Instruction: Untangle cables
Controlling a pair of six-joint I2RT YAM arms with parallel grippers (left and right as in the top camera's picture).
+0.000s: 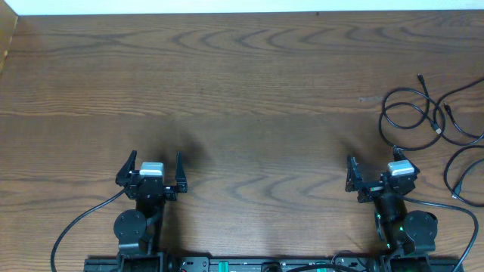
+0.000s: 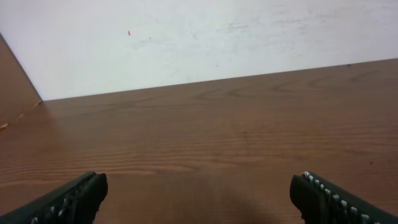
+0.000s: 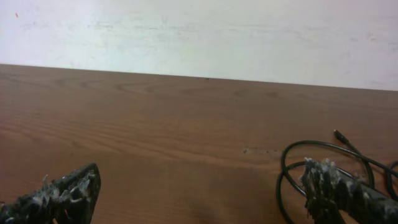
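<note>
Thin black cables point(image 1: 423, 117) lie in loose overlapping loops at the table's far right, with small plugs at their ends. Another cable loop point(image 1: 465, 170) curves at the right edge. In the right wrist view the loops point(image 3: 298, 168) lie just beyond the right finger. My right gripper point(image 1: 374, 175) point(image 3: 202, 196) is open and empty, near the front edge, just below and left of the cables. My left gripper point(image 1: 155, 170) point(image 2: 199, 199) is open and empty at the front left, far from the cables.
The wooden table point(image 1: 242, 83) stretches between the arms. A pale wall point(image 2: 199, 37) runs behind the far edge. Thicker black arm cables point(image 1: 83, 219) trail from both grippers at the front edge.
</note>
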